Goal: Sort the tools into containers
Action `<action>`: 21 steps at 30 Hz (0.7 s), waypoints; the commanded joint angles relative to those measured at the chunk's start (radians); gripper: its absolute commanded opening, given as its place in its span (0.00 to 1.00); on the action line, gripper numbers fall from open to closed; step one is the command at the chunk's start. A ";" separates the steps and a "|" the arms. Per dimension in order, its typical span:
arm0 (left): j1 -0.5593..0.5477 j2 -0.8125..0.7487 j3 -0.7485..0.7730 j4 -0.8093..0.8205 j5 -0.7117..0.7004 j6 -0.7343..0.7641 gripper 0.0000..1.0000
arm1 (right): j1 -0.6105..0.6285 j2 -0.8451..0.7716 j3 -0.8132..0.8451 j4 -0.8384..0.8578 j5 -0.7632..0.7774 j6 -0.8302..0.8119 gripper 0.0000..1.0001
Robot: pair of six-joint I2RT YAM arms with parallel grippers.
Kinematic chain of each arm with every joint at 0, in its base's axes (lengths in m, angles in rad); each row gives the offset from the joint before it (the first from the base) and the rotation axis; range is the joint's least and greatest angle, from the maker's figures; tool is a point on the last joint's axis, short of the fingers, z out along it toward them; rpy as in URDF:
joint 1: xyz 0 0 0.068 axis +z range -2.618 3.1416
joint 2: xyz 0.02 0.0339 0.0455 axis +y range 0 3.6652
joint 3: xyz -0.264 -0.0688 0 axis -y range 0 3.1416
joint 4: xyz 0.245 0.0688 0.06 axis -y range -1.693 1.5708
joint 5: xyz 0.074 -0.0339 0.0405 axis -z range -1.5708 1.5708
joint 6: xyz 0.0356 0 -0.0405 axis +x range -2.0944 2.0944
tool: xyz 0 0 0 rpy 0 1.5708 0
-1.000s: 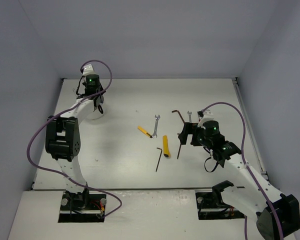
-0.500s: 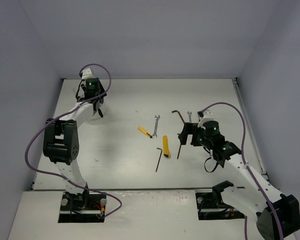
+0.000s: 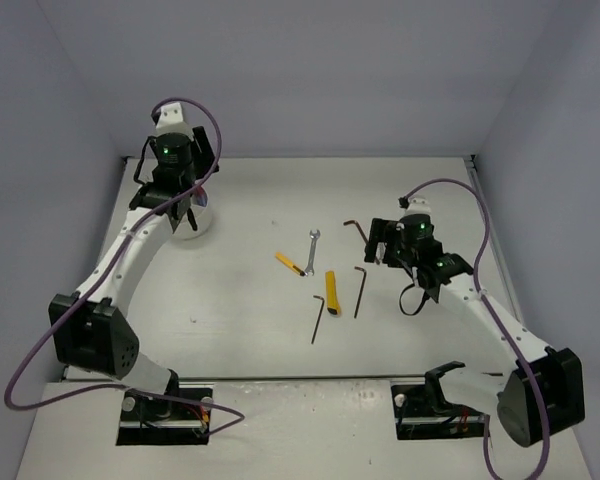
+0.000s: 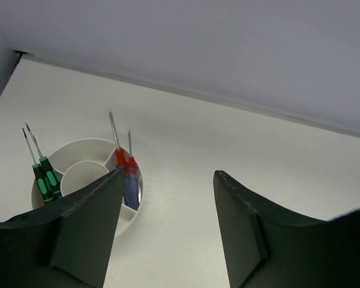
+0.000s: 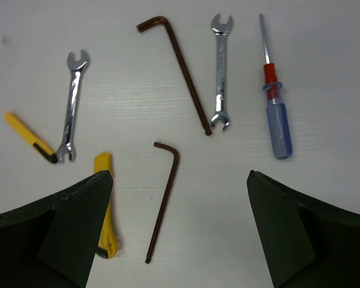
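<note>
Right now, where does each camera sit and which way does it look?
Top: high behind, looking down on the table; left arm and right arm show.
Left wrist: on the left arm, facing the white cup past its open left pincer.
Right wrist: on the right arm, looking down at a wrench past its open right pincer.
Top and left wrist share the cup.

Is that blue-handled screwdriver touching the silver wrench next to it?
Apart. The right wrist view shows bare table between the blue-handled screwdriver and the silver wrench.
</note>
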 commanded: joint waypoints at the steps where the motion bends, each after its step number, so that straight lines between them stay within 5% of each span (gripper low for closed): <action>1: -0.040 -0.128 0.052 -0.250 0.081 0.049 0.59 | -0.117 0.113 0.083 0.003 0.037 0.013 0.90; 10: -0.067 -0.446 -0.214 -0.431 0.311 0.031 0.64 | -0.228 0.379 0.203 0.009 0.068 -0.002 0.72; 21: -0.067 -0.531 -0.375 -0.459 0.384 0.021 0.65 | -0.267 0.552 0.200 0.031 0.015 -0.018 0.62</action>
